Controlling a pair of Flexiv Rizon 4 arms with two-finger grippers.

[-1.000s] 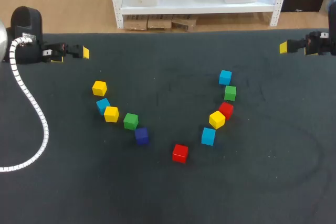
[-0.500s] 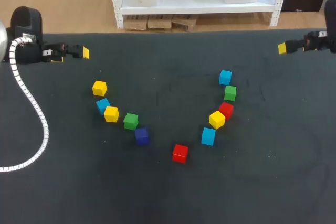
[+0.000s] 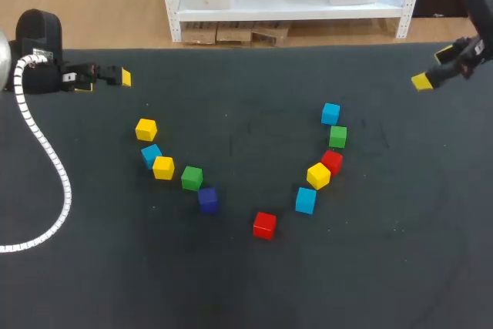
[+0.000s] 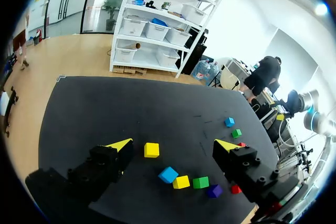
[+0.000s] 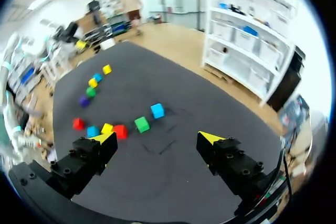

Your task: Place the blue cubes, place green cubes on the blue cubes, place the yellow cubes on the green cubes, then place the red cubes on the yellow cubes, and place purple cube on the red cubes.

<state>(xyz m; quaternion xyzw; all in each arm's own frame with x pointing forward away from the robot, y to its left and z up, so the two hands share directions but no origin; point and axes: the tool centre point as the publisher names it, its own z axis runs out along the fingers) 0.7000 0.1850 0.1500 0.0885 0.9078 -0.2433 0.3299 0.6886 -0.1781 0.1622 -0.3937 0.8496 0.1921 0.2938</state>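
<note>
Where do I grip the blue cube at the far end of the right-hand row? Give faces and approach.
Come straight down on the blue cube and put the jaws on its left and right faces. It sits flat with bare table on both those sides; the green cube lies close on its near side, so closing along the row would probably bump it.

right gripper [image 3: 430,71] turned from lying level along the table's far edge to a slant, its leading yellow tip now slightly lower, right arm still near the far right corner
</note>
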